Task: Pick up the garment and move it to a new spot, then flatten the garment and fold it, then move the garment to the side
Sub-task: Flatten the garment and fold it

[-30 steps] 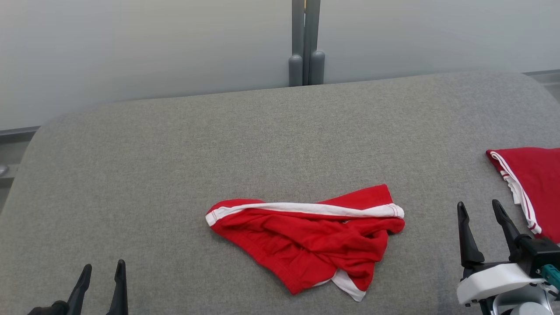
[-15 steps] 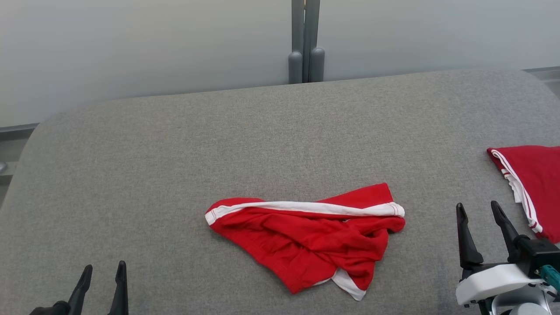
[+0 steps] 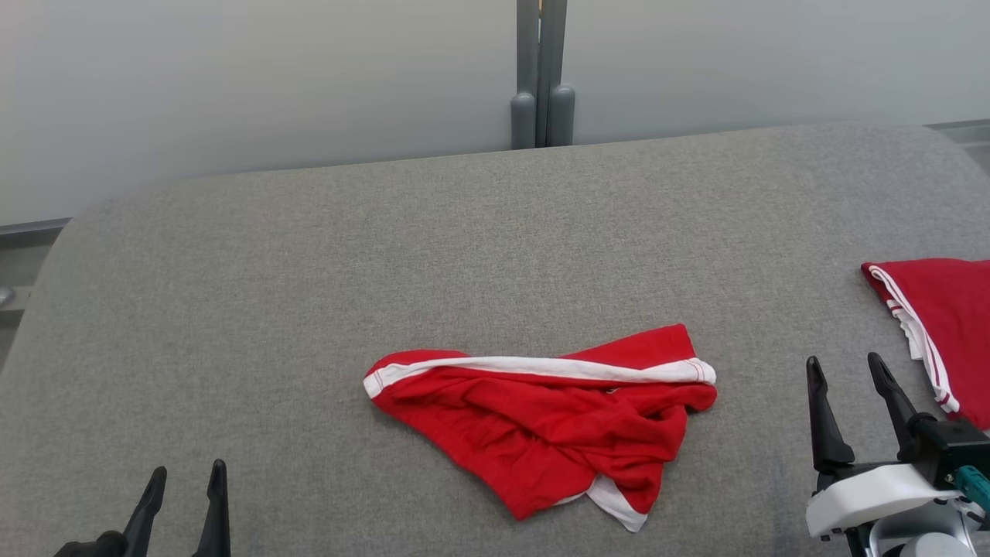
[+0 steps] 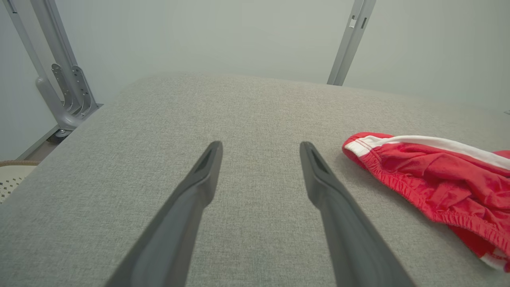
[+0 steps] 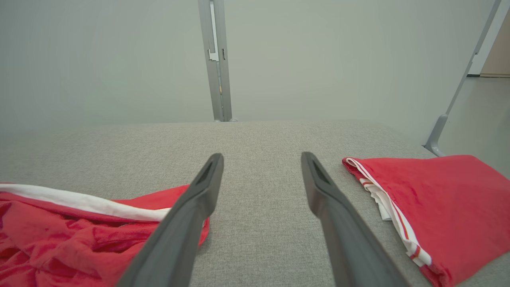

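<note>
Red garment (image 3: 541,433) crumpled in heap, white band along top, white trim at lower tip; lies mid-width, near front edge of grey padded table (image 3: 309,271); left gripper (image 3: 189,469) fingers spread, front-left; right gripper (image 3: 843,360) fingers spread, beside folded red cloth (image 3: 947,325) at right edge.

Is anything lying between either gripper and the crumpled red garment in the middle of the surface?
Nothing visible. Only bare grey padded surface separates the left gripper and the right gripper from the crumpled garment. The folded red garment lies to the right of the right gripper, outside either path.
</note>
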